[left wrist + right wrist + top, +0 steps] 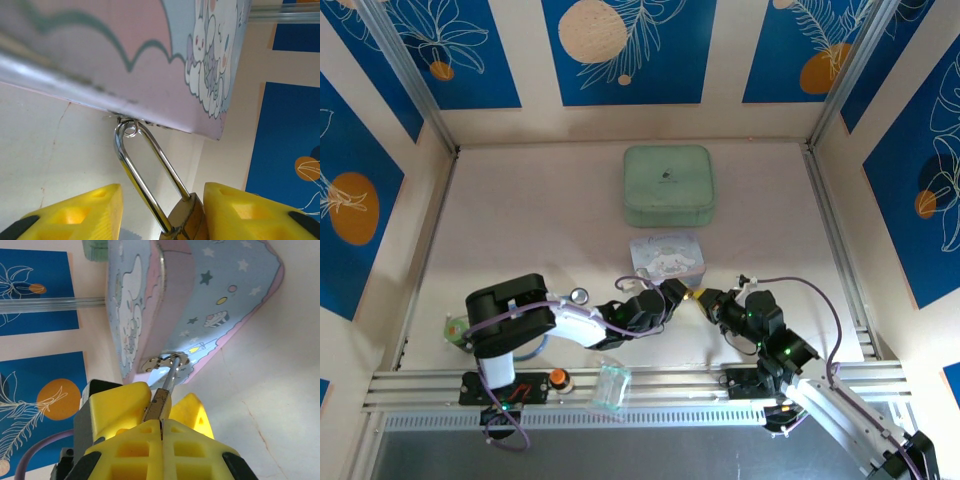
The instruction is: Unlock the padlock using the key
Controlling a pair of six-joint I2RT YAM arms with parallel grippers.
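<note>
Padlock (189, 220) body sits between the yellow fingers (75, 215) of the left gripper (162, 187), brass-gold and upright in the left wrist view. It touches the finger on the right of that view, with a gap showing on the other side. The jaws stand partly open around it, and whether they clamp it lower down cannot be told. The silver shackle (145, 170) reaches straight out ahead of the fingertips, and its bend, with a small wire ring (131, 130) on it, lies against the lower edge of the pale blue cartoon tin (100, 50).

The right gripper (167, 395) has its fingers pressed together on the key (172, 372) — mostly hidden between the tips. The padlock's shackle pokes forward to the tin's latch.

From above, the left gripper (672, 293) and the right gripper (710, 300) point at each other, tips near — the padlock (692, 294) between them, just this side of the tin (667, 257).
</note>
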